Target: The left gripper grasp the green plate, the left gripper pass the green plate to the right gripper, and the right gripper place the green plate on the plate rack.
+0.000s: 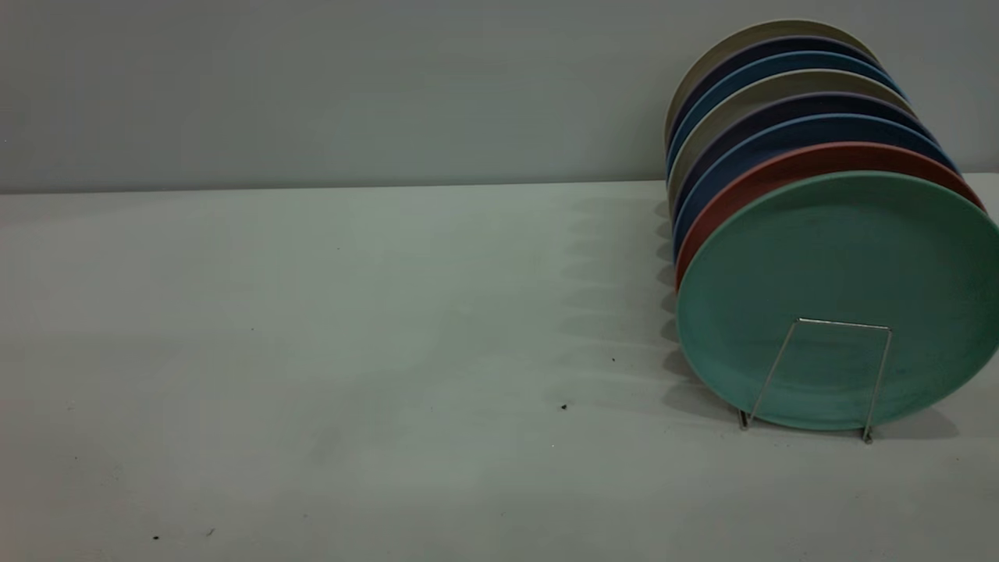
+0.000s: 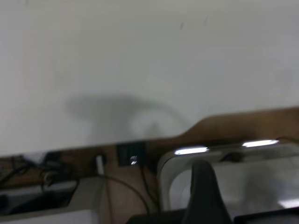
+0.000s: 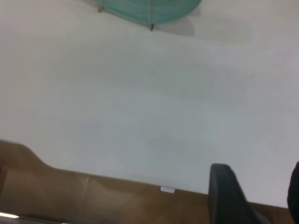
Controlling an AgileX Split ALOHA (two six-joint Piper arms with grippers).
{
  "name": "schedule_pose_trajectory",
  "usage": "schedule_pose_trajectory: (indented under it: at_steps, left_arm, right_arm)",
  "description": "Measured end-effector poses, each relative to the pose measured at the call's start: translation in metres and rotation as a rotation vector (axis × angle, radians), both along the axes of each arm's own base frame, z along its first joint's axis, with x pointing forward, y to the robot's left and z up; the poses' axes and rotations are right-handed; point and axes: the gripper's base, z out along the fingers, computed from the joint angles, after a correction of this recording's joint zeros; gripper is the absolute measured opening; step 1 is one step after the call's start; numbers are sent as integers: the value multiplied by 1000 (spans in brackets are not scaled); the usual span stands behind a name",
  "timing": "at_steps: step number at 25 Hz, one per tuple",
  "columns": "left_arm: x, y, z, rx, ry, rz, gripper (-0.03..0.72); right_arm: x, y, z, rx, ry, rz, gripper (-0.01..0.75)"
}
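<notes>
The green plate point(image 1: 843, 265) stands upright at the front of a row of plates in the plate rack point(image 1: 879, 378), at the table's right. A salmon-pink plate point(image 1: 780, 176) stands right behind it. Neither arm shows in the exterior view. In the right wrist view the right gripper point(image 3: 261, 186) is open and empty over the table's near edge, far from the green plate point(image 3: 149, 9) and the rack wire point(image 3: 150, 21). In the left wrist view the left gripper point(image 2: 203, 196) hangs off the table edge and holds nothing that I can see.
Behind the pink plate stand several blue, purple and beige plates point(image 1: 780, 101). The white table point(image 1: 351, 351) stretches left of the rack, with a grey wall behind. Below the table edge the left wrist view shows a brown floor, cables and a grey-white housing point(image 2: 224, 177).
</notes>
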Motion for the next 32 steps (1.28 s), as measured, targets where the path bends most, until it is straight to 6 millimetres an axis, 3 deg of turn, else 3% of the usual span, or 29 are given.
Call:
schedule_pose_trajectory:
  at_steps: [4, 11, 21, 32]
  left_arm:
    - [-20, 3, -22, 68, -69, 14, 525]
    - [-41, 3, -17, 111, -207, 10, 525]
    - [-45, 2, -22, 107, -189, 9, 525]
    - [-46, 2, -22, 107, -190, 9, 525]
  right_arm:
    - [0, 0, 0, 0, 0, 0, 335]
    - [0, 0, 0, 1, 0, -1, 335]
    - [-1, 0, 0, 0, -8, 0, 335]
    - [-41, -2, 3, 10, -282, -34, 335]
